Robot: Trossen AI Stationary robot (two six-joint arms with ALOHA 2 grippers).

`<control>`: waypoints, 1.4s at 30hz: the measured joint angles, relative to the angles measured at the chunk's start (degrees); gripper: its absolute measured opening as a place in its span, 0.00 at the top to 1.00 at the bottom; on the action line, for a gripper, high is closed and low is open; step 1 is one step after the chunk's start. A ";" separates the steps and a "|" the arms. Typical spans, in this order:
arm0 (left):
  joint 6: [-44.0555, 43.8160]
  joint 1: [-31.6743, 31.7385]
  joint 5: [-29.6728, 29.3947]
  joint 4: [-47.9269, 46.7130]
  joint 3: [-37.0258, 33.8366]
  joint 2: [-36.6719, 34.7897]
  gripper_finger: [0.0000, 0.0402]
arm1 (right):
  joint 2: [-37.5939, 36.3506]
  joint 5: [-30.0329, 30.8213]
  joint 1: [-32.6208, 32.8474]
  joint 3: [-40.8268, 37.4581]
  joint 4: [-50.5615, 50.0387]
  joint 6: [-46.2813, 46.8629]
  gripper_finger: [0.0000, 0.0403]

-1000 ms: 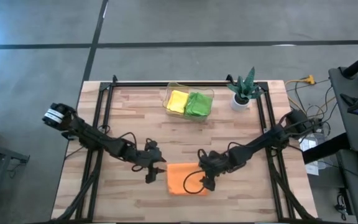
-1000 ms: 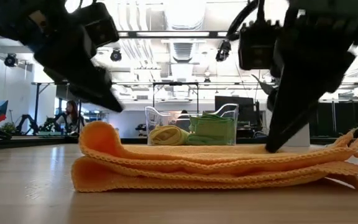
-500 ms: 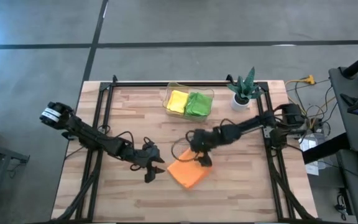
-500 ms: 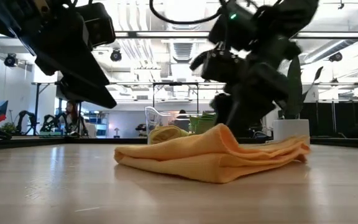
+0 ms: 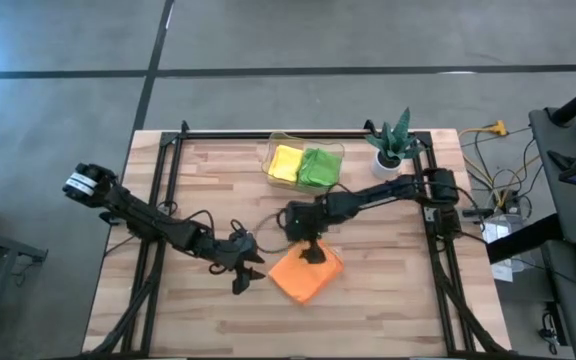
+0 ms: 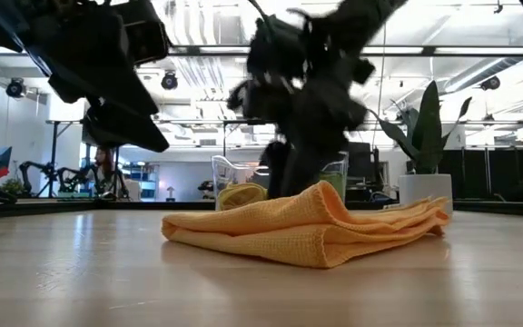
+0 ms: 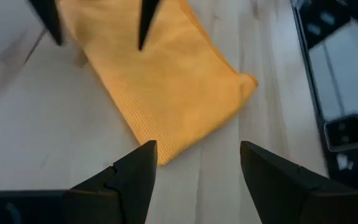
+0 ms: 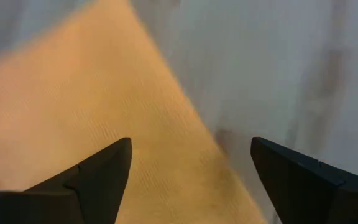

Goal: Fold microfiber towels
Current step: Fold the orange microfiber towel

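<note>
A: Where's the towel rn?

B: Orange towel [image 5: 306, 275] is lying folded & skewed at lower centre of the high view, on the tabletop [image 5: 208, 180]. It's sitting diagonal, prob. because my right pincer turned it on the tabletop.

A: And your pincers?

B: My right pincer [image 5: 311, 252] is hanging over the towel's upper edge, fingers spread wide, pinching nothing. In the right wrist view I'm seeing orange cloth between my fingertips [image 8: 98, 171], w/ bare wood beside it. My left pincer [image 5: 247, 273] is hovering just left of the towel, also spread, empty, apart from the cloth. Left wrist view is showing the towel ahead of it, a folded corner pointing toward frame right.

A: Why is the left waiting there?

B: My guess: keeping out of the way while the right arm is working, but staying near enough to help.

A: Other towels?

B: Yellow towel [image 5: 286, 162] & green towel [image 5: 319, 167] are sitting side by side in the clear bin [image 5: 340, 153], upper centre. The plant [image 5: 392, 140] is standing just right of it. The orange one is prob. heading for the bin next.
</note>
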 joint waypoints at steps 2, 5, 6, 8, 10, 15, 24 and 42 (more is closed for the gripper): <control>3.95 0.01 0.80 -0.27 0.00 0.00 0.47 | -1.23 -0.17 -0.04 2.50 -3.13 4.44 0.20; 12.93 0.65 1.73 -0.36 0.01 0.39 0.47 | -4.36 -0.08 0.73 3.31 -5.23 12.36 0.20; 16.08 1.02 2.07 -0.34 0.06 0.63 0.47 | -5.54 0.01 1.29 2.94 -5.00 15.55 0.20; 22.00 2.50 4.26 -0.35 0.45 1.53 0.47 | -7.93 0.09 2.61 1.75 -4.88 22.62 0.20; 27.39 4.24 7.95 -0.29 1.16 3.05 0.47 | -10.25 0.62 4.28 0.35 -4.88 29.79 0.20; 36.24 8.23 17.17 -0.34 4.06 9.88 0.47 | -15.52 9.74 10.89 -2.69 -4.74 45.64 0.20; 32.27 8.68 27.42 1.24 8.06 21.62 0.47 | -23.95 31.29 25.30 -6.00 -6.67 66.97 0.20; 7.02 3.84 24.94 11.59 27.45 34.33 0.47 | -31.92 43.77 45.05 -33.71 13.27 118.72 0.20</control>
